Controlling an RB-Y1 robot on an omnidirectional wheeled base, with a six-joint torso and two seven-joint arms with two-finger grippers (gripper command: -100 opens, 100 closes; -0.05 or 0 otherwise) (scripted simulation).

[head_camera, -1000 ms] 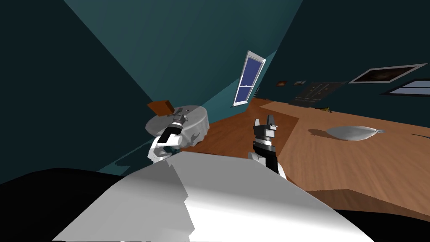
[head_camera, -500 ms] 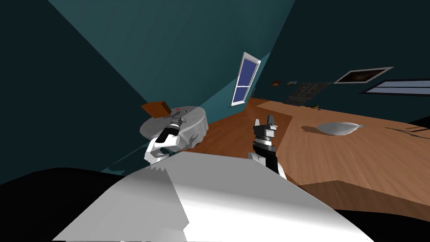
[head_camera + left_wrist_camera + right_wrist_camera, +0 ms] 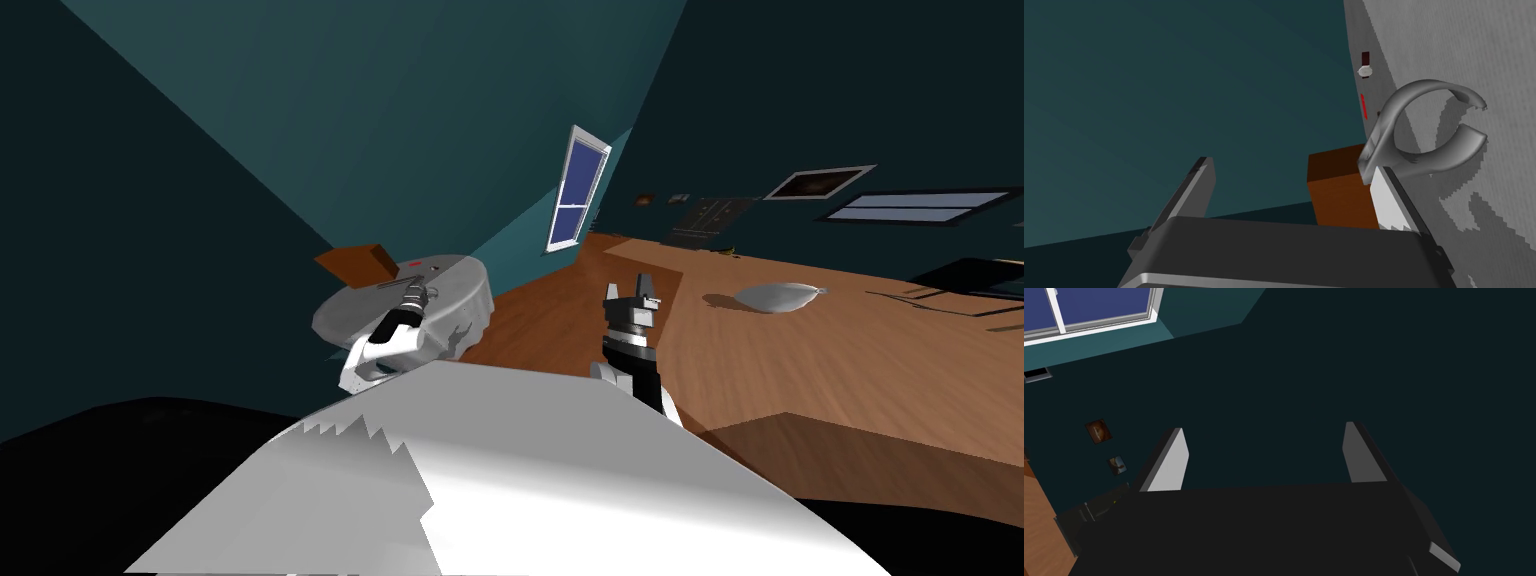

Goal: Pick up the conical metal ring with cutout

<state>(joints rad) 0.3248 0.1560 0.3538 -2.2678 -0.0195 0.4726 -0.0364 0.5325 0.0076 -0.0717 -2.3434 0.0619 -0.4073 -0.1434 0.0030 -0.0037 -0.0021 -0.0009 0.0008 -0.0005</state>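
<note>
The right gripper [image 3: 629, 286] is held up close in front of the chest, its fingers spread wide with nothing between them. It looks parked there to keep out of the way.

Farther out, the left arm stretches over a round table [image 3: 345, 322] draped in a grey cloth. The left gripper [image 3: 1289, 165] is low and angled along the tabletop, fingers about as far apart as they go, and it grips nothing. This reads as the approach before the grasp.

The ring [image 3: 1389, 120] lies on the cloth right at the tip of one finger. It is a grey band that flares like a cone, and the gap in it faces away from the gripper. It sits beside that finger rather than between the two, and whether they touch is unclear. My guess is that the hand has to shift sideways to bracket the band before closing.

Beyond the ring a brown box [image 3: 1336, 185] stands on the table. Past it lie a small watch-like thing [image 3: 1365, 71] and a red strip [image 3: 1364, 106], with a teal wall [image 3: 1174, 75] behind.
</note>
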